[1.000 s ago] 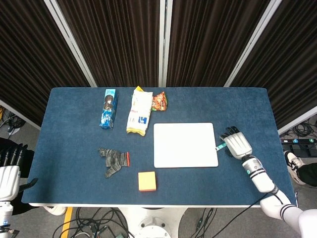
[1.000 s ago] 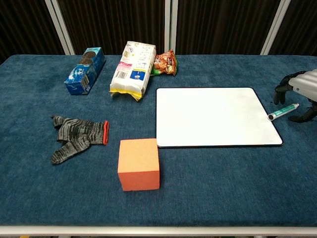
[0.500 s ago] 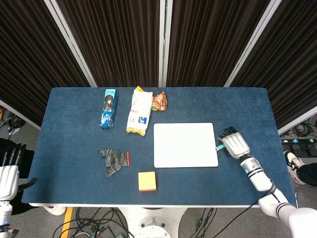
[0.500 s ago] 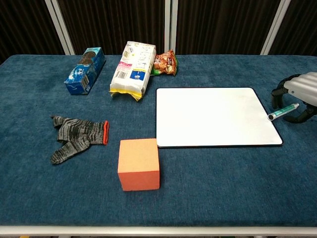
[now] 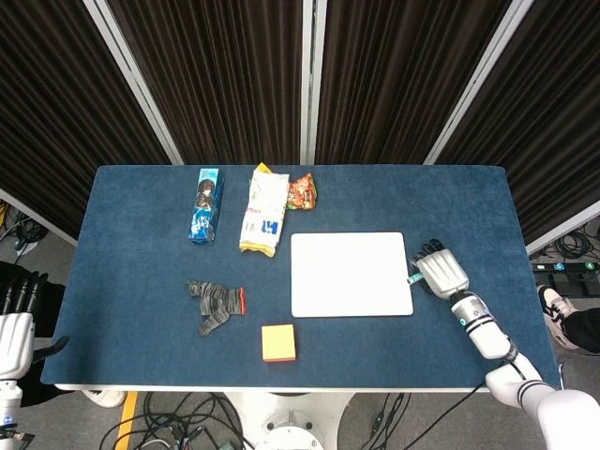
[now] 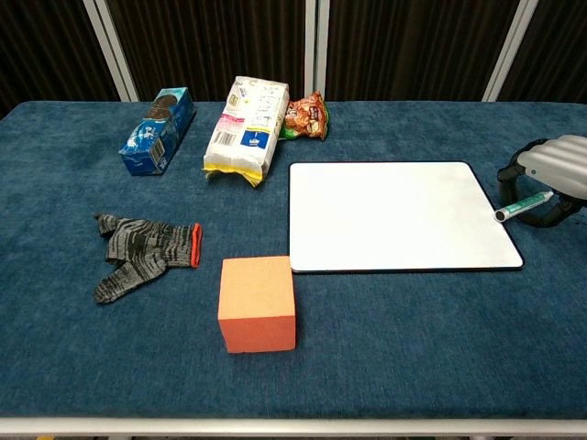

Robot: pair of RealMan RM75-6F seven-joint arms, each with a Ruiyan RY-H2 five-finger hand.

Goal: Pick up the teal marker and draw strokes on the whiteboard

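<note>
The teal marker [image 6: 525, 207] lies on the blue cloth just off the right edge of the whiteboard [image 6: 394, 215], tip away from the board. My right hand [image 6: 553, 172] arches over the marker's tip end, dark fingers on its far side and thumb on its near side, with a gap to the barrel. In the head view the hand [image 5: 441, 270] covers most of the marker [image 5: 412, 277] beside the whiteboard [image 5: 351, 274]. My left hand [image 5: 14, 328] hangs off the table's left edge, fingers spread and holding nothing.
An orange block [image 6: 258, 303] stands in front of the board's near left corner. A grey glove [image 6: 142, 252] lies to the left. A blue cookie box [image 6: 158, 130], a white bag [image 6: 246, 126] and a small snack packet [image 6: 304, 115] sit at the back.
My right hand has slid a little toward the board and sunk lower over the marker, its fingers curling closer around it. The marker has not moved.
</note>
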